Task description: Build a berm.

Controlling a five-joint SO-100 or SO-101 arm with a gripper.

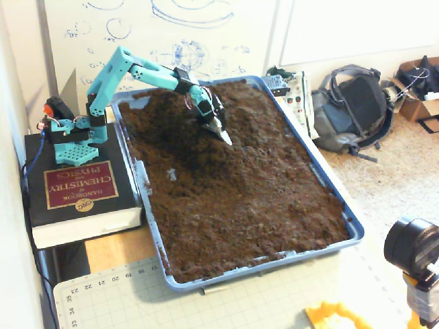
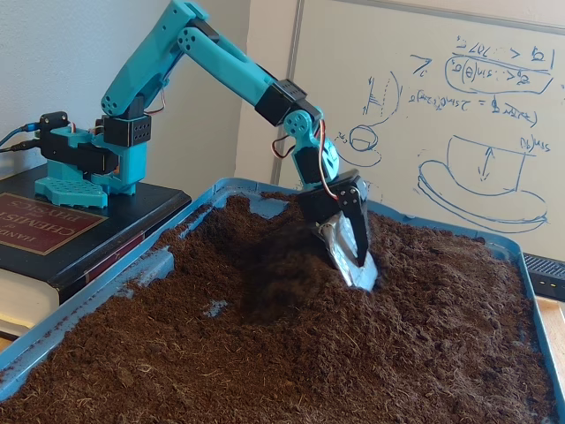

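- Berm (image 2: 424, 265): the raised hump of dark brown soil stands just beside the pincer (image 2: 357, 265), on its right in a fixed view and rising toward the tray's far end; in the other fixed view the same high ground (image 1: 250, 110) sits to the right of and beyond the tool.
- Long axis: hard to call from either view; my guess is that the ridge runs roughly across the tray's far end, so the coming push should go from the hollow toward that high side.
- On the pincer's other side, toward the arm's base, the soil dips into a darker scooped hollow (image 2: 269, 274).
- Pincer state: a pale, flat, shovel-like blade is fixed at its tip, sunk edge-first into the soil; whether the fingers are clenched or released I cannot tell.
- Materials: soil is loose, crumbly, fibrous, with small clods, and will likely slump back when piled steeply.
- Blue plastic tray (image 1: 353, 229) has a low rim with a few bare patches showing near the arm side.
- Arm (image 2: 221, 66) is teal printed plastic, mounted on a thick hardcover book (image 1: 79, 188).
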